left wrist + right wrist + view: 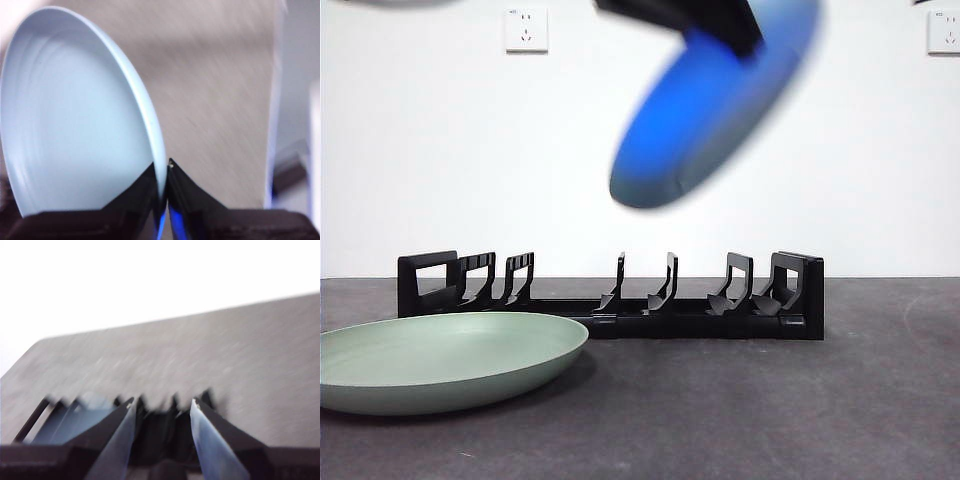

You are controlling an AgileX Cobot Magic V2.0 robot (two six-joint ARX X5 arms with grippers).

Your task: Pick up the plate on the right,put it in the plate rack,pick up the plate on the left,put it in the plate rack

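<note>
A blue plate (710,110) hangs tilted in the air, high above the right half of the plate rack (620,300). My left gripper (720,25) comes in from the top of the front view and is shut on the plate's rim. In the left wrist view the jaws of that left gripper (162,167) pinch the edge of the plate (75,125), which looks pale there. A pale green plate (440,355) lies flat on the table in front of the rack's left end. My right gripper (163,402) is open and holds nothing, with a blurred dark rack (155,422) beyond it.
The dark grey table (770,410) ends at a white wall with two sockets (526,28). The rack's slots hold nothing.
</note>
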